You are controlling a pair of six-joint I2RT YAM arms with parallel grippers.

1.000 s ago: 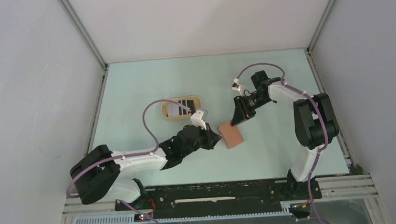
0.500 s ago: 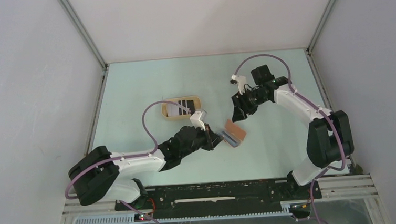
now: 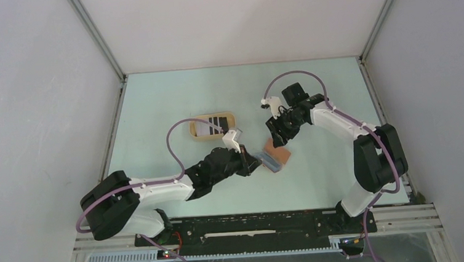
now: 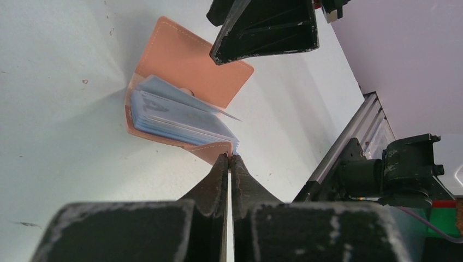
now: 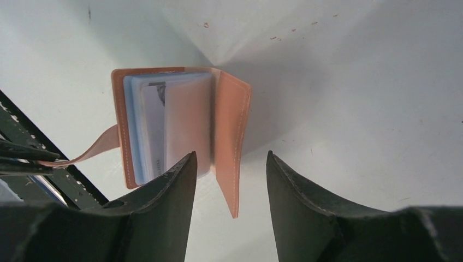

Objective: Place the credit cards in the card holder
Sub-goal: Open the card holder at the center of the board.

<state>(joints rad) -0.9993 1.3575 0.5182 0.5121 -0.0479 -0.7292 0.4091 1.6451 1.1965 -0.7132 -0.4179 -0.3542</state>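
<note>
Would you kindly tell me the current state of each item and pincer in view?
card holder: open on the table, blue pockets showing.
left pincer: shut on the card holder's tab.
right pincer: open, above the card holder.
credit cards: lying in the beige tray.

The top view looks down from high behind the near edge and takes in the whole table (image 3: 172, 98), from far off. The left wrist view sits low behind the left gripper (image 4: 229, 158) and faces right along the table, close to the wallet (image 4: 191, 60). The right wrist view looks steeply down between the fingers of the right gripper (image 5: 229, 158), closer yet. All three share the wallet (image 3: 275, 154) (image 5: 229, 125). The left wrist view also catches the right gripper (image 4: 262, 33), and the right wrist view catches the left gripper (image 5: 22, 155) at its left edge.
</note>
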